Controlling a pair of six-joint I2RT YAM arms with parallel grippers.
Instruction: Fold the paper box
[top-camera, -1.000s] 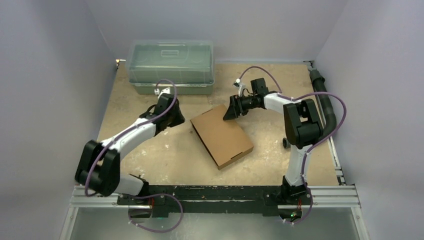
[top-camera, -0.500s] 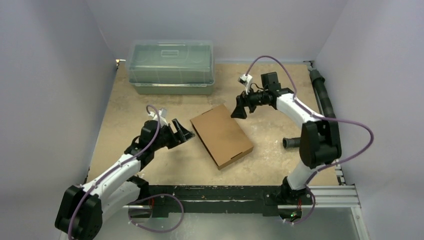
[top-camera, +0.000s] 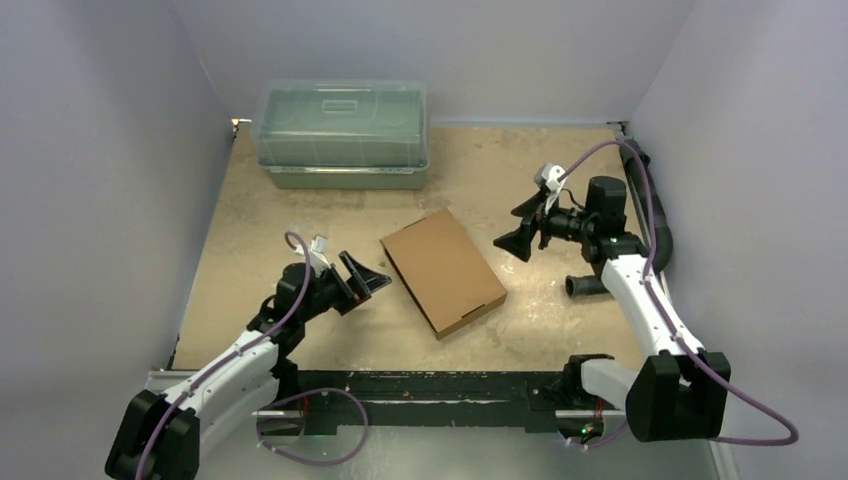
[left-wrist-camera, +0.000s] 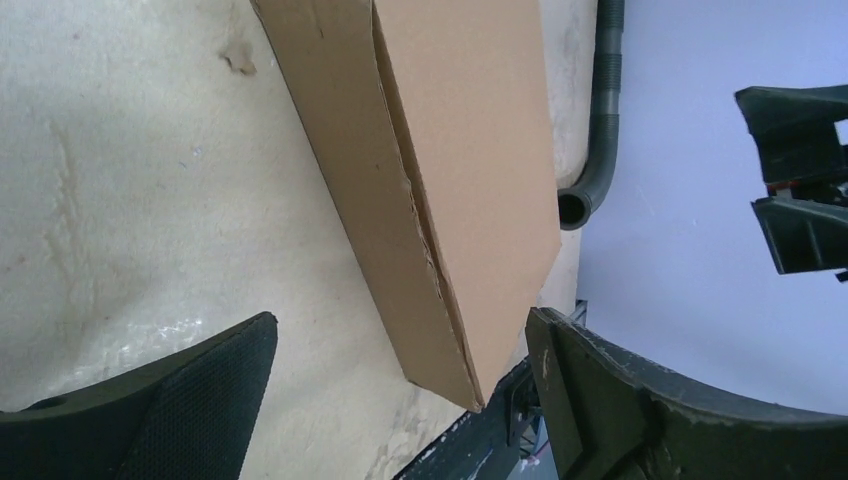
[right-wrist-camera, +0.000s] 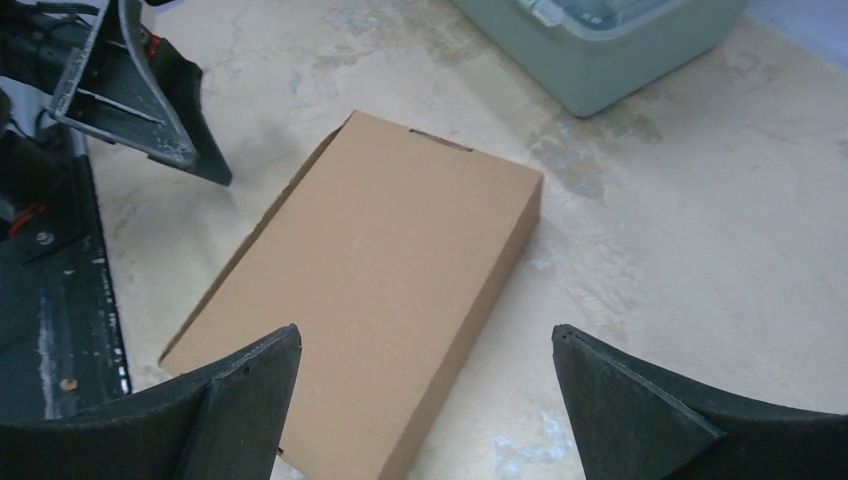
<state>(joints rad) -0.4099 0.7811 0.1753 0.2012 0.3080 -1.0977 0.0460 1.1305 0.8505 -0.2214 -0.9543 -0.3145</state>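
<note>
The paper box (top-camera: 442, 271) lies closed and flat in the middle of the table, a shallow brown cardboard mailer set at a slant. The left wrist view shows its long side wall and lid (left-wrist-camera: 440, 170); the right wrist view shows its lid (right-wrist-camera: 380, 290) from above. My left gripper (top-camera: 368, 275) hangs open just left of the box, not touching it. My right gripper (top-camera: 521, 228) is open to the right of the box's far corner, apart from it. Both pairs of jaws stand wide with nothing between them.
A clear greenish lidded bin (top-camera: 342, 132) stands at the back left of the table. A black corrugated hose (top-camera: 650, 205) runs along the right edge, its open end (top-camera: 577, 287) near the right arm. The metal frame rail (top-camera: 430, 388) borders the near edge.
Both grippers have opened wide and drawn back from the box. The left arm pulled toward the near left; the right arm swung to the right. The box has stayed in place.
</note>
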